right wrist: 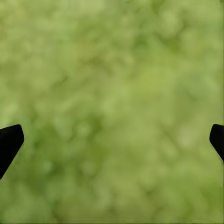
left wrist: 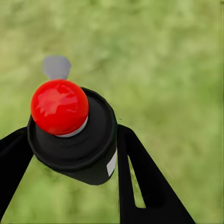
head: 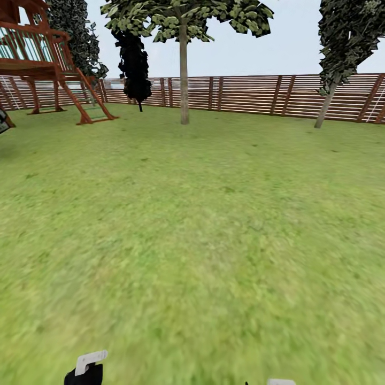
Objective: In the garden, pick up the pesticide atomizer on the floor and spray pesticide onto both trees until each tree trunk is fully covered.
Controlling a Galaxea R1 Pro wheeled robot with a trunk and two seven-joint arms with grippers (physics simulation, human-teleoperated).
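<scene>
With the pesticide atomizer [left wrist: 74, 135] clamped upright in our left claw [left wrist: 70, 154] and our right claw [right wrist: 112, 140] spread empty over grass, we should close on the trunk [head: 184, 80] far ahead before spraying.

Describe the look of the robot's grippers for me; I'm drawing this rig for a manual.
The left gripper has two flat, matte black fingers, one with a long slot cut through it. In the head view it appears as a black block with a white bracket on top. The right gripper shows two rounded black fingertips. No cables or markings are visible.
</scene>
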